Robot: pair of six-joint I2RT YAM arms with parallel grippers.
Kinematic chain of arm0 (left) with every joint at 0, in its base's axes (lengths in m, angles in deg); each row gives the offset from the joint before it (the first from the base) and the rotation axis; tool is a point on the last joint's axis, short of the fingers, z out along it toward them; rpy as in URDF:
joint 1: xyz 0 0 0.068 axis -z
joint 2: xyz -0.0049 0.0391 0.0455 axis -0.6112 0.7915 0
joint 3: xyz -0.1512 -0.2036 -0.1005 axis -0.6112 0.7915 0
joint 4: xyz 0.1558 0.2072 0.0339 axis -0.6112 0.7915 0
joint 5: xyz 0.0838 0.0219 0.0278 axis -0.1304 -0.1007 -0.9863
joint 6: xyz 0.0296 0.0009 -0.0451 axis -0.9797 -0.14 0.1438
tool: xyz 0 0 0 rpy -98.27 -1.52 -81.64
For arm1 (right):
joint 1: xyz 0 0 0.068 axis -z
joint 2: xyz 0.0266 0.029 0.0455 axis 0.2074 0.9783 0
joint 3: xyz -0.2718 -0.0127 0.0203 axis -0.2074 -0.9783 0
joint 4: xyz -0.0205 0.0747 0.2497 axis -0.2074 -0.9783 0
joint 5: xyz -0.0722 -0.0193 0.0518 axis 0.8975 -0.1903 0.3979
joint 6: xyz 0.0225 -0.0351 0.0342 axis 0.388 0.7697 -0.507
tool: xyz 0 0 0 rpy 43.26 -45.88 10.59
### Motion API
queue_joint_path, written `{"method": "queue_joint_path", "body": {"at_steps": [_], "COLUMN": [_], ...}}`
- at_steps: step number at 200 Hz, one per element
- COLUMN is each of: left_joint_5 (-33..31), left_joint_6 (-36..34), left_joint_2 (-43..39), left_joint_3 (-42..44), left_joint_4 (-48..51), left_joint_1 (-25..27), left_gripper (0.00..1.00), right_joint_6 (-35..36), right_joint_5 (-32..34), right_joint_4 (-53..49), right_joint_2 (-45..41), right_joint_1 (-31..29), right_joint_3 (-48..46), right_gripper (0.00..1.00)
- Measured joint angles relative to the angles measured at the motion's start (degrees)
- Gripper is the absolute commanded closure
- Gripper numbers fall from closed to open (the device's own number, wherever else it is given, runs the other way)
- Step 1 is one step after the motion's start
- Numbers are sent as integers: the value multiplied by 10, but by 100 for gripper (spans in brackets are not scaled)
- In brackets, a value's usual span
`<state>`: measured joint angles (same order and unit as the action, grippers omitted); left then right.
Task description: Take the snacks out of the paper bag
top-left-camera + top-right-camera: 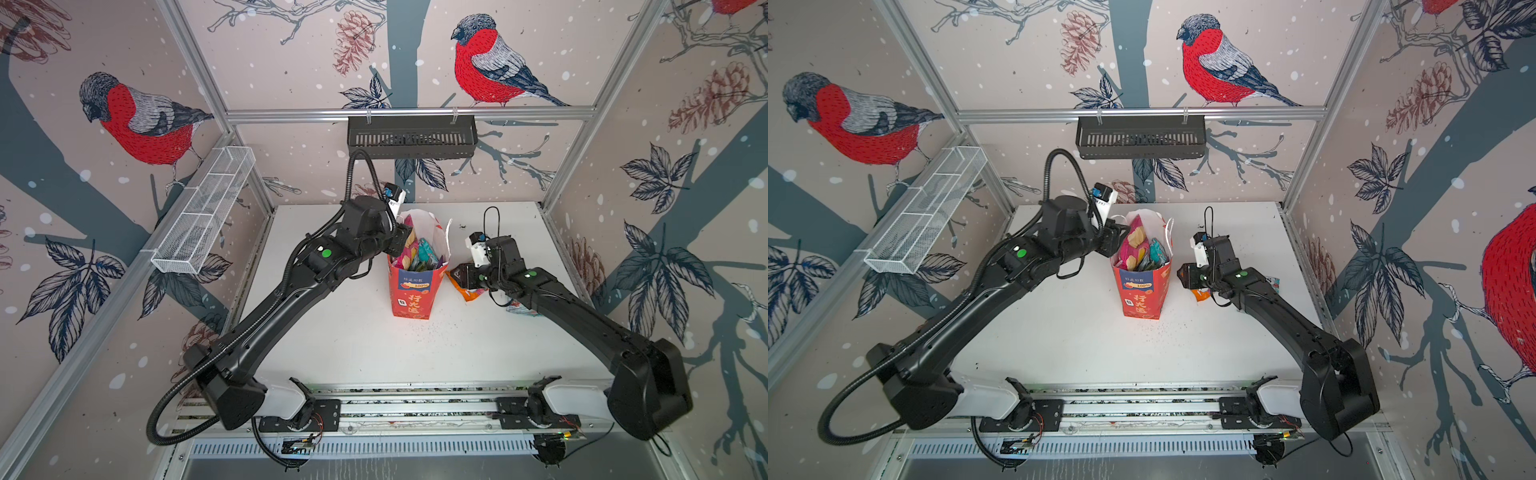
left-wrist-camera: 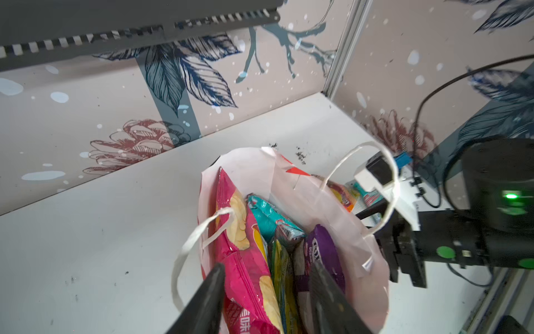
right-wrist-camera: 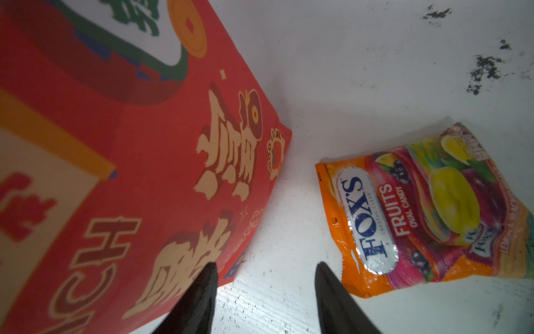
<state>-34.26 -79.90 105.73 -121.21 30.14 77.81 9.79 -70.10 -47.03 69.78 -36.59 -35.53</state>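
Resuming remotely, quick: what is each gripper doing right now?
Left gripper: open, at the bag's mouth.
Right gripper: open, empty, beside the orange pack.

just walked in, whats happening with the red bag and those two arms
The red paper bag is being unpacked. The left gripper is at its mouth, jaws open astride the pink chip bag; a purple pack sits alongside inside. The right gripper is open and empty, low beside the bag, next to an orange FOX'S pack already lying on the table.
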Motion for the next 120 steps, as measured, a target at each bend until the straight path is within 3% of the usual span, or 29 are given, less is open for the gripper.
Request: {"method": "queue_joint_path", "body": {"at_steps": [40, 120], "left_joint_5": [-91, -202], "left_joint_6": [-10, -8], "left_joint_2": [79, 123], "left_joint_3": [-84, -113], "left_joint_4": [108, 193], "left_joint_1": [9, 9], "left_gripper": [47, 44], "right_joint_6": [2, 10], "right_joint_5": [0, 0], "right_joint_4": [0, 0], "right_joint_2": [-17, -19], "right_joint_1": [7, 12], "right_joint_3": [-5, -9], "right_gripper": [44, 44]}}
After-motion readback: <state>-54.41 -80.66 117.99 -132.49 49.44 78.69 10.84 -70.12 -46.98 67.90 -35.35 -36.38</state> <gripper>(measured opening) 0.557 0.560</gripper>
